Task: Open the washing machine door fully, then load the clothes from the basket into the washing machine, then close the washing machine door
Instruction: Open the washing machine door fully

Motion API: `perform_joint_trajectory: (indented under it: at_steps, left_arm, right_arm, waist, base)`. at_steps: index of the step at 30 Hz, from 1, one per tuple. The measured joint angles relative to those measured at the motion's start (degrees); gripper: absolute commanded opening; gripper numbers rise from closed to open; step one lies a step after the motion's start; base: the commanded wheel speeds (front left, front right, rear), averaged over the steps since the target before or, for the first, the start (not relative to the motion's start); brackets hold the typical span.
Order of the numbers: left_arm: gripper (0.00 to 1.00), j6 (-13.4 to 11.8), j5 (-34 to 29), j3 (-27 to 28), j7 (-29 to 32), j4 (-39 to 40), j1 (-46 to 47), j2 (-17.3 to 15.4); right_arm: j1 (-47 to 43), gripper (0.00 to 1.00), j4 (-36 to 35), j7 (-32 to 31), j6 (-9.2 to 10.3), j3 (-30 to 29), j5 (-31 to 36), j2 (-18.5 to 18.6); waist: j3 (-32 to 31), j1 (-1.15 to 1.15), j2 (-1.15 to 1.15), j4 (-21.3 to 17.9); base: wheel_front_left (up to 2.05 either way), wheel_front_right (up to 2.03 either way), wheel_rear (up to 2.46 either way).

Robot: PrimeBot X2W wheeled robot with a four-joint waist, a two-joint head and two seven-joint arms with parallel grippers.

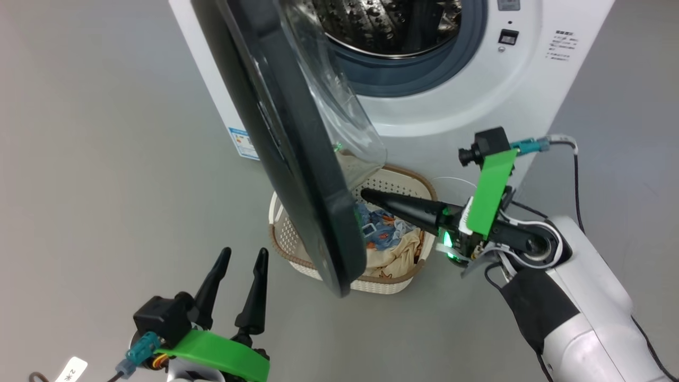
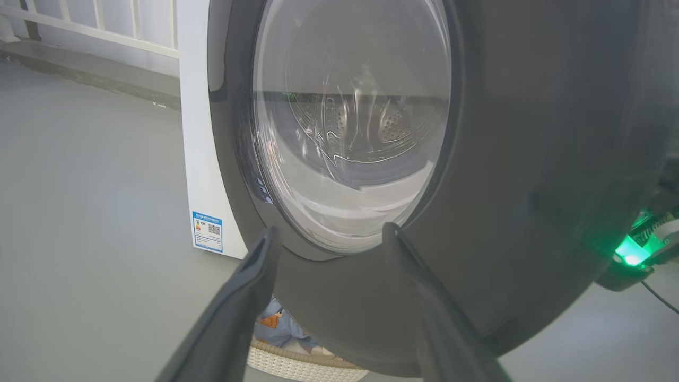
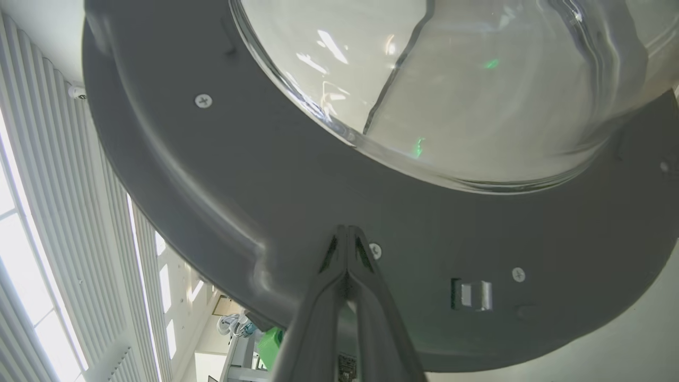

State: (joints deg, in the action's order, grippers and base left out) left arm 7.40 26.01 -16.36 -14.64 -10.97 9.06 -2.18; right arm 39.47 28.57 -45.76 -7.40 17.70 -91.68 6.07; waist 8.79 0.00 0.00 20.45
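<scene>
My right gripper [image 1: 366, 194], fingers pinched shut on nothing, tips against the inner face of the half-open washing machine door [image 1: 297, 159]. The door looks rigid, glossy and fairly heavy, so I judge the dark rim a better place to push than the slick glass. My left gripper [image 1: 244, 252] hovers spread and empty, facing its outer side.

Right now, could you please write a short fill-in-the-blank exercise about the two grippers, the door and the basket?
1. The fingers of the right gripper are ____, their tips at the inner face of the washing machine door.
2. The fingers of the left gripper are ____, holding nothing.
3. The clothes lie ____ the basket.
Missing words: shut; open; in
</scene>
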Motion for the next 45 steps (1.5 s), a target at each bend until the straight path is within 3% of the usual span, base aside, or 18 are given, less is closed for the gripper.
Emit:
perform_joint_trajectory:
  at_steps: [1,2,3,21,45]
  left_arm:
    - [1.0,0.0,0.0,0.0,0.0,-0.1,0.0,0.0]
    - [1.0,0.0,0.0,0.1,0.0,-0.2,0.0,0.0]
    - [1.0,0.0,0.0,0.1,0.0,-0.2,-0.1,0.0]
    - [1.0,0.0,-2.6,3.8,0.0,-0.9,-3.4,-0.1]
    - [1.0,0.0,-4.5,8.0,0.0,-0.3,-7.9,-0.2]
  right_arm:
    - [-0.7,0.68,-0.1,0.3,0.0,-0.2,0.1,0.2]
    - [-1.2,0.95,-0.2,0.8,0.0,-0.3,0.5,0.5]
    - [-1.9,1.0,-0.3,1.4,0.0,-0.5,0.6,0.8]
    - [-13.8,1.0,-2.9,10.4,0.0,-3.4,4.1,5.4]
    - [-28.5,1.0,-6.5,29.1,0.0,-2.6,8.9,14.7]
  waist:
    - [-0.2,0.0,0.0,-0.3]
    - [-0.3,0.0,0.0,-0.6]
    - [-0.5,0.0,0.0,-0.9]
    - [-4.1,0.0,0.0,-6.5]
    - [-6.1,0.0,0.0,-13.4]
  base:
    - [0.0,0.0,0.0]
    - [0.0,0.0,0.0]
    - [0.0,0.0,0.0]
    - [0.0,0.0,0.0]
    - [0.0,0.0,0.0]
